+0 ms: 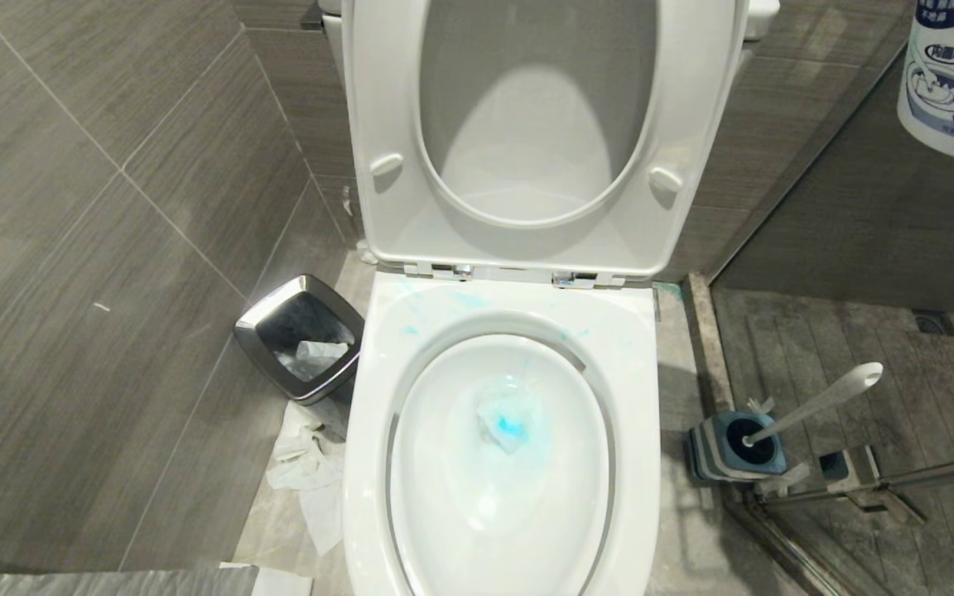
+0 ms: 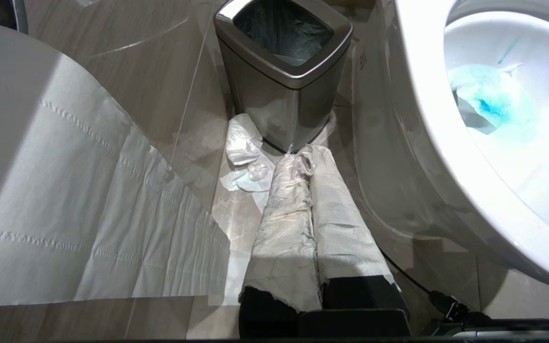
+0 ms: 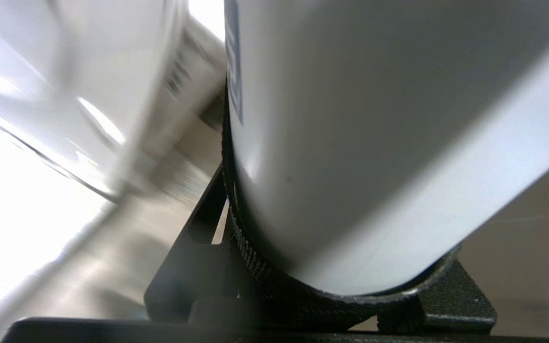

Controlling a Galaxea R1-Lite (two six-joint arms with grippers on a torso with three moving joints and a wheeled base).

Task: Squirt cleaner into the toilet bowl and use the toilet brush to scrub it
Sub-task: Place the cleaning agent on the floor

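Cleaner tints a blue patch in the toilet bowl, with smears on its back rim. Right of the bowl, the toilet brush leans in its holder. Above that, the right hand clasps a white bottle. Left of the bowl, the paper-wrapped left hand is pressed closed, empty, near the bin.

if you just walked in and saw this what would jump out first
The bright turquoise cleaner pooled on a wad of paper at the bottom of the open toilet bowl, with faint blue smears on the rim behind. Next, the white cleaner bottle hanging at the upper right, clamped in the right gripper's jaws. The toilet brush stands in its holder on the right.
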